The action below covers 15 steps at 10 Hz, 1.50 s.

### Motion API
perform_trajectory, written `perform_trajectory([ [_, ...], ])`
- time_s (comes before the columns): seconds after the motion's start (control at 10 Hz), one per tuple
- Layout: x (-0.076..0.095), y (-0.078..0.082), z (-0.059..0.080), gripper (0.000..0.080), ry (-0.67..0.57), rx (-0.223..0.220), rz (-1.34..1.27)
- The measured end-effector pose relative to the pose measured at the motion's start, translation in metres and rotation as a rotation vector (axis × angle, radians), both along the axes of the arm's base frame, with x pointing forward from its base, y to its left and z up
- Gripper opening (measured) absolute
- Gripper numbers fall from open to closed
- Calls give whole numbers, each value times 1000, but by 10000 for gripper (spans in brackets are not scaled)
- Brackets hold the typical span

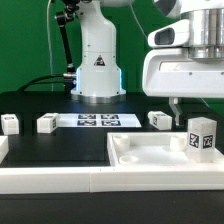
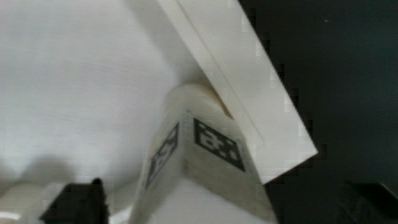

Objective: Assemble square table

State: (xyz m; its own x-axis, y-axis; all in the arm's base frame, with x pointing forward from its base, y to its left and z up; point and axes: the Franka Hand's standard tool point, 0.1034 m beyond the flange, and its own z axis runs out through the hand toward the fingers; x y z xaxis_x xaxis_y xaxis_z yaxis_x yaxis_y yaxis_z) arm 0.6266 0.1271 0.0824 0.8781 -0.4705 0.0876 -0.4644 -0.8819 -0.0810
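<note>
Gripper [image 1: 192, 108] spread, pinching nothing; leg [image 1: 202, 136] upright in tabletop [image 1: 140, 152] corner, close against rim; tabletop at counter [image 1: 60, 145] front; likely leg not yet tight: re-grip square around it, twist without tilting, rise straight, not knocking it.

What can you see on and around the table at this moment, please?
tabletop: one, white, front, toward the exterior view's right.
upright leg: one, white, tagged, standing in the tabletop's corner at the exterior view's right.
loose legs: three, white, tagged, lying on the table.
marker board: one, white with black tags, flat mid-table.
border rail: one, white, along the front.
table: one, black.
robot base: one, white, at the back.
gripper: one, white, open, above the upright leg.
</note>
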Motion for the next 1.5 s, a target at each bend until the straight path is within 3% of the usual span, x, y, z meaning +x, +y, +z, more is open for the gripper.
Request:
perform_trajectory([
  [1.3, 1, -7, -1, 649, -18, -114, 819],
  [1.5, 1, -9, -1, 649, -18, -118, 844],
])
